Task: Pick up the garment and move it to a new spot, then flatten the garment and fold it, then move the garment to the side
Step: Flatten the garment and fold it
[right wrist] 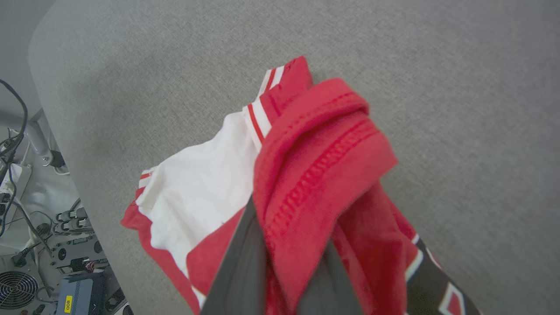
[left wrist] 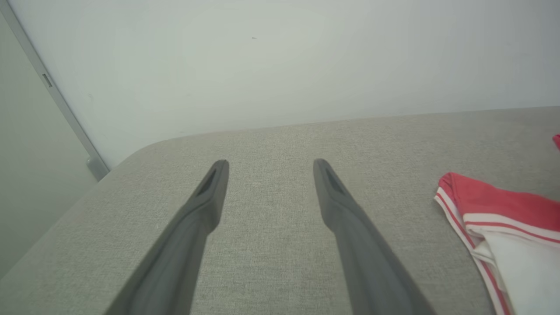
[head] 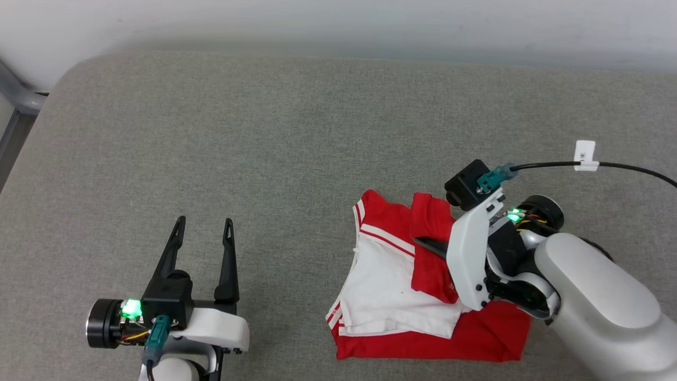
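Right tool point(head: 423, 244) grips garment point(head: 382, 278) (fold draped over).

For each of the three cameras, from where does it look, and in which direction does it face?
Head view: sits high on the robot, looks down at the grey cushion; left gripper open, right gripper on the garment.
Left wrist view: looks along its two spread fingers over the cushion toward the wall.
Right wrist view: looks down along its fingers, shut on a red fold.
Shared: every view shows the garment.
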